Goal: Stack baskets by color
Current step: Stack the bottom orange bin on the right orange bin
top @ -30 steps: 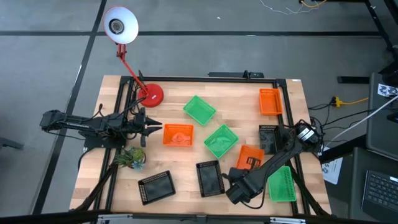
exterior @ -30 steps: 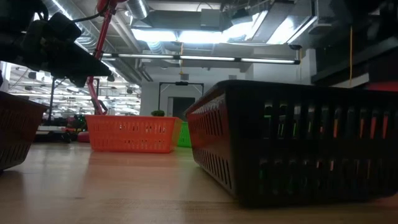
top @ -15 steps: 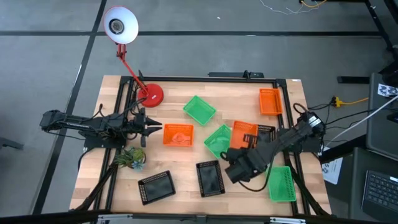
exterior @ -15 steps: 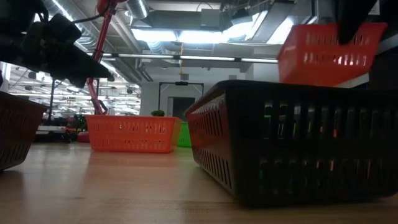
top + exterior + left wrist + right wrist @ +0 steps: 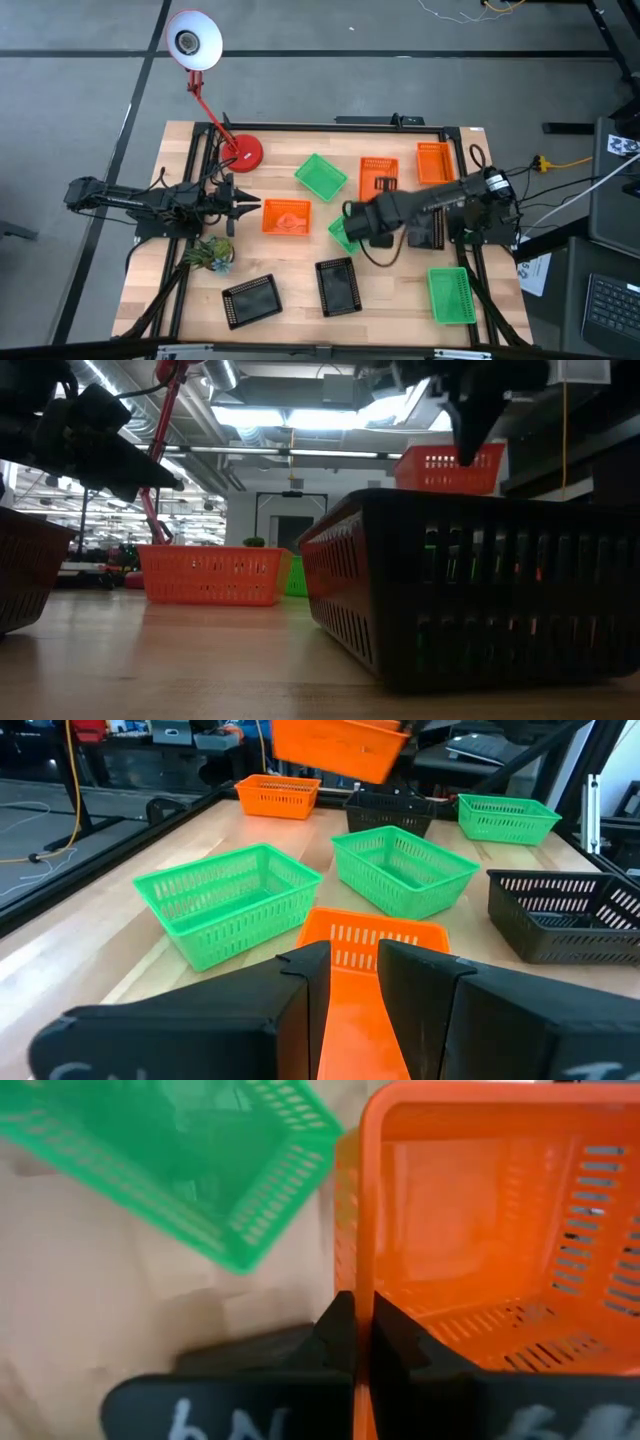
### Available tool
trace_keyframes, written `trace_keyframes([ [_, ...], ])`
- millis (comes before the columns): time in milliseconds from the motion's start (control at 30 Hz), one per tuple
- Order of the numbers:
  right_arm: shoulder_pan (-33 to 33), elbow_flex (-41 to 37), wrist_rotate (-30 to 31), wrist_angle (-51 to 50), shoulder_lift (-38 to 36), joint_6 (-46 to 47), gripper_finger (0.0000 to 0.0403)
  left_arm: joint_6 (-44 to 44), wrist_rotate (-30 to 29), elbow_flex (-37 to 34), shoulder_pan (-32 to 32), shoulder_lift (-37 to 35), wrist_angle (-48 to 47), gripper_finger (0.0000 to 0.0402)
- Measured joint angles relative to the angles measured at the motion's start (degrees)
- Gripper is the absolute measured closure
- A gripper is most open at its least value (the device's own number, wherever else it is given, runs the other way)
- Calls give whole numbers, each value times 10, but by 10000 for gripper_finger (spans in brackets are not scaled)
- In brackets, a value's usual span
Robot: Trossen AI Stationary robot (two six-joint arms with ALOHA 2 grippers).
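Note:
My right gripper (image 5: 381, 185) is shut on an orange basket (image 5: 379, 176) held in the air over the table's far middle; it also shows high up in the low view (image 5: 447, 468). Below it lie two green baskets (image 5: 320, 177) (image 5: 343, 232). A second orange basket (image 5: 286, 216) rests flat just ahead of my left gripper (image 5: 252, 207), which hovers level at the left, slightly open and touching nothing. A third orange basket (image 5: 434, 163) sits far right. Black baskets (image 5: 252, 300) (image 5: 338, 287) (image 5: 430, 228) and a green basket (image 5: 450, 295) lie nearer. My right gripper pinches one side wall of the orange basket at its rim (image 5: 362, 1270), one finger inside the basket (image 5: 392, 1342) and one outside (image 5: 338, 1332). The fingers slant down from above. The basket is lifted clear of everything, roughly level with its open side up.
A red lamp base (image 5: 245, 152) stands at the far left with its white head (image 5: 193, 40) beyond the table. A small plant (image 5: 210, 253) sits near my left arm. A black basket (image 5: 470, 590) fills the low view's foreground.
My right gripper has swung from the near right corner toward the far edge and the table's middle, rising and rolling as it went. The orange basket has gone with it, from low beside the black baskets to high above the green ones.

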Motion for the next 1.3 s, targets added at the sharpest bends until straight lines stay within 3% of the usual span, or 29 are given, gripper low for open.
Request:
trace_keyframes([
  [300,-111,0,0,0,-14,-117,401,0,0,0,0,0,-6,321],
  [533,-175,-14,-3,1,-138,-147,401,-8,0,0,0,0,-41,321],
  [667,-203,-98,-1,-1,-240,-144,401,-20,0,0,0,0,-32,321],
  [833,-238,-212,0,-2,-335,-210,401,-21,0,0,0,0,-15,321],
  [1067,-313,-324,-7,2,-365,-328,401,-21,0,0,0,0,-6,321],
  [1200,-353,-383,-24,14,-364,-357,401,-21,0,0,0,0,-6,321],
  [1300,-377,-418,-3,49,-364,-371,401,-22,0,0,0,0,-5,321],
])
